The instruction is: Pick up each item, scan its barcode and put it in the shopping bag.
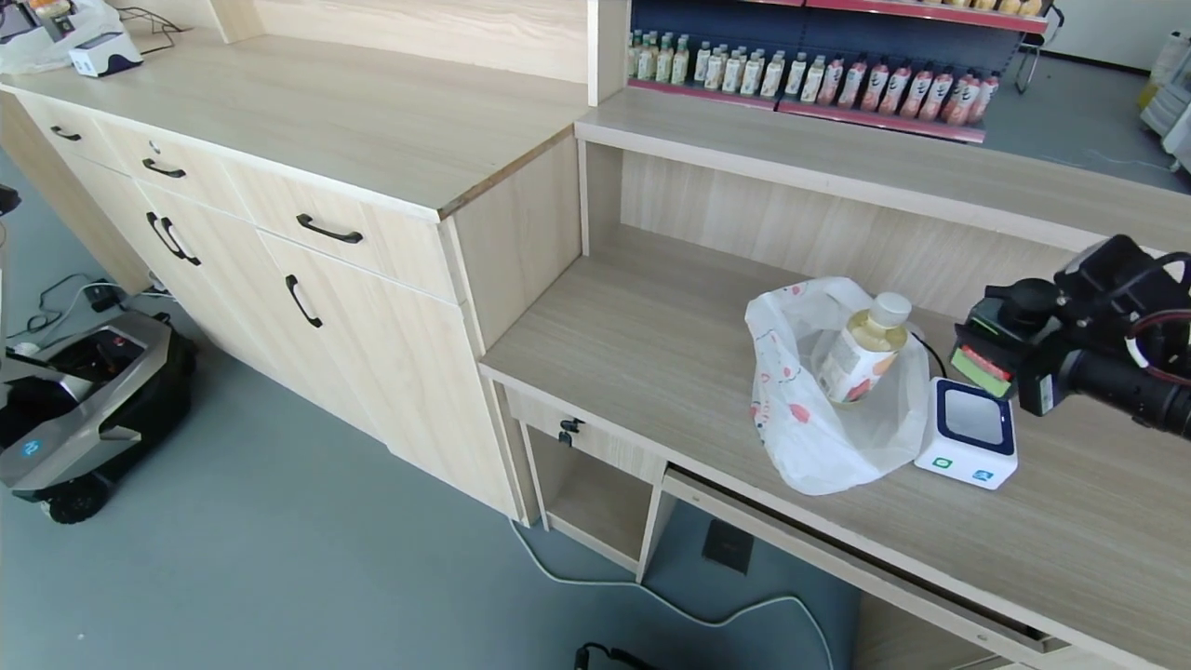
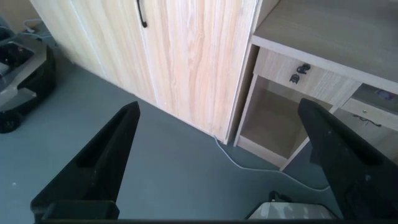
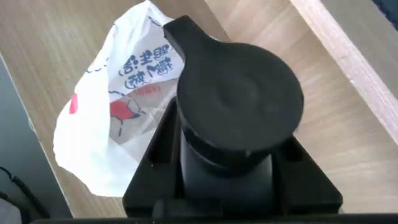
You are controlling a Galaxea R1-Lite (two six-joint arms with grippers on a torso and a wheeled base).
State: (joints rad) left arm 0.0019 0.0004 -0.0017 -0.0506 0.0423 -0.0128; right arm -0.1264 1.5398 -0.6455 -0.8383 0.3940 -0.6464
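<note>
A white shopping bag lies open on the low wooden counter. A pale drink bottle with a white cap leans inside it. Just right of the bag sits a white and blue scanner cube. My right gripper hovers above the scanner, beside the bag; a black-capped item held in its fingers blocks its wrist view, with the bag behind. My left gripper hangs open and empty over the grey floor, near the cabinet doors.
A raised ledge backs the counter, with a shelf of bottles beyond. A tall cabinet with drawers stands to the left. A grey wheeled machine and a cable are on the floor.
</note>
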